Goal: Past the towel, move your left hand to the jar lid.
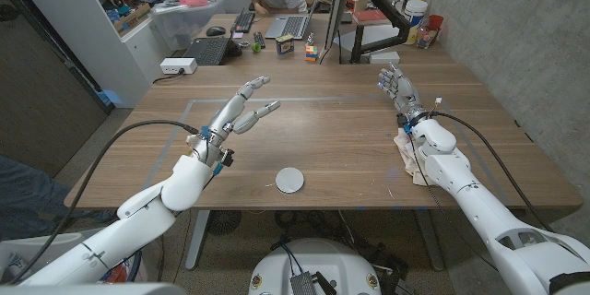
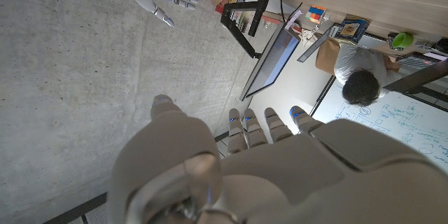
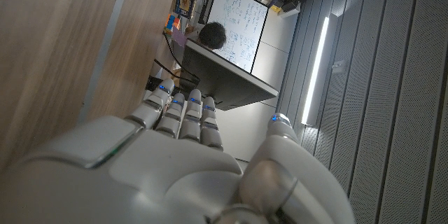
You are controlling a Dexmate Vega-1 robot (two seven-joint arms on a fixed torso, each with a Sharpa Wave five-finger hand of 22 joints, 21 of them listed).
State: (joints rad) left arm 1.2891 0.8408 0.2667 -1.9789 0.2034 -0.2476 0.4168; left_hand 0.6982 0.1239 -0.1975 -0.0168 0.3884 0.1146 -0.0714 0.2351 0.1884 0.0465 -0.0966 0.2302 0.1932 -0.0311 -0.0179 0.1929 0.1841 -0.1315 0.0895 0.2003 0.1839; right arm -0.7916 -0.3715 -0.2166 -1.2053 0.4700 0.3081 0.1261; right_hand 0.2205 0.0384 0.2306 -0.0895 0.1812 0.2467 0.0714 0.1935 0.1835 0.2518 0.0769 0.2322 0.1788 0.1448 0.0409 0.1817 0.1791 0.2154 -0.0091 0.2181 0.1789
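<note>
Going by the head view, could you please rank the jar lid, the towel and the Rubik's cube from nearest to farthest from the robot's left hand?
From the left hand:
1. Jar lid, on the near part of the table, toward the robot from the hand.
2. Rubik's cube, at the far edge, beyond the fingertips.
3. Towel, across the table under the right forearm.

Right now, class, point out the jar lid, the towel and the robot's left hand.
jar lid [image 1: 289, 180]: head view, centre of the white disc.
towel [image 1: 408, 154]: head view, crumpled cloth beside the right forearm.
left hand [image 1: 238, 112]: head view, middle of the hand, fingers spread, raised above the table.
</note>
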